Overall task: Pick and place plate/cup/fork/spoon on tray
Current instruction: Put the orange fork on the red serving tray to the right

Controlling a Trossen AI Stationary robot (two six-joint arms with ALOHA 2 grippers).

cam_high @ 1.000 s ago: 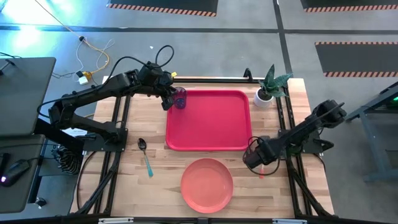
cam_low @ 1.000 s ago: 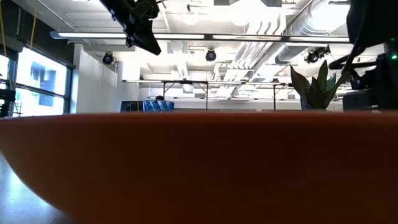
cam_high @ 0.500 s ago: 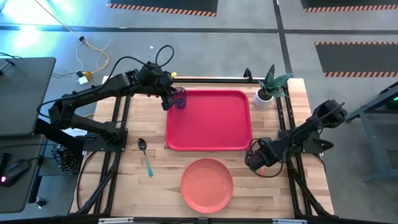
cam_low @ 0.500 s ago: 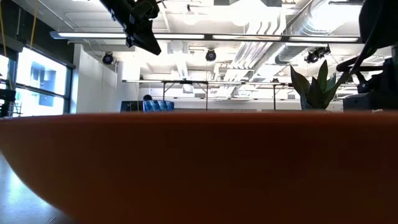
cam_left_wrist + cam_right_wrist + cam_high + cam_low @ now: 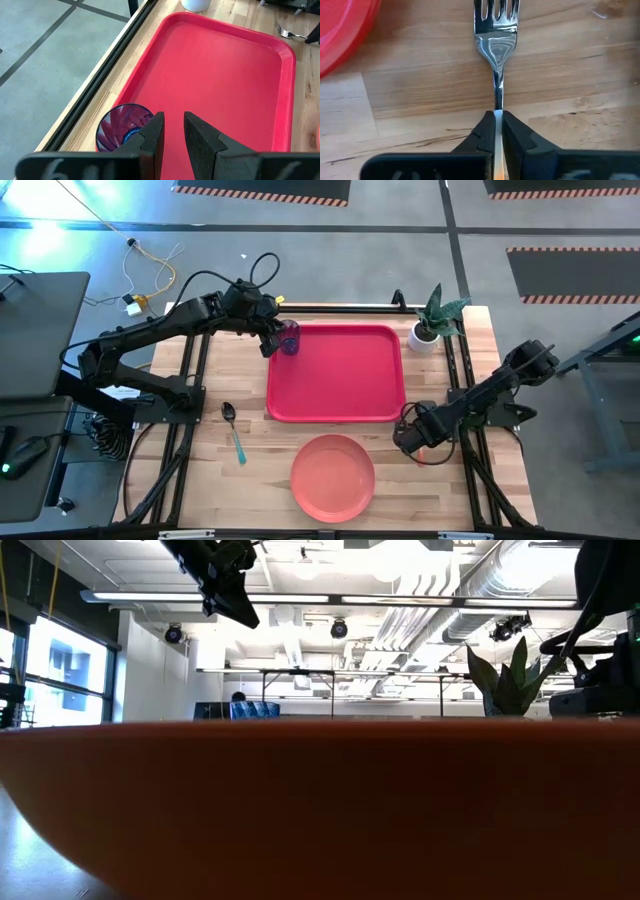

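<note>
The blue-purple cup [image 5: 289, 338] stands upright over the far left corner of the red tray [image 5: 335, 375]. My left gripper [image 5: 173, 117] hovers there with its fingers a little apart. Red tray shows between them, and the cup [image 5: 120, 127] is beside the outer side of one finger. My right gripper [image 5: 495, 116] is down on the wood right of the tray, shut on the fork [image 5: 496, 45]. The salmon plate [image 5: 333, 477] lies flat near the front edge. The teal-handled spoon [image 5: 234, 432] lies left of the plate. My left gripper has nothing between its fingers; I cannot tell whether one finger [image 5: 152, 137] touches the cup's rim. My right gripper pinches the front end of the fork's pale handle, just behind the metal neck, between its two fingers. The fork runs lengthwise between them. It lies flat on the table, its handle partly hidden under the gripper.
A white pot with a green plant [image 5: 432, 320] stands at the table's far right corner, beside the tray. In the low view the plate's rim [image 5: 320, 810] fills the lower half. Bare wood lies between tray and plate.
My right gripper has shifted a little toward the table's near edge over the fork and has shut on the front end of its handle. The fork still lies on the wood.
</note>
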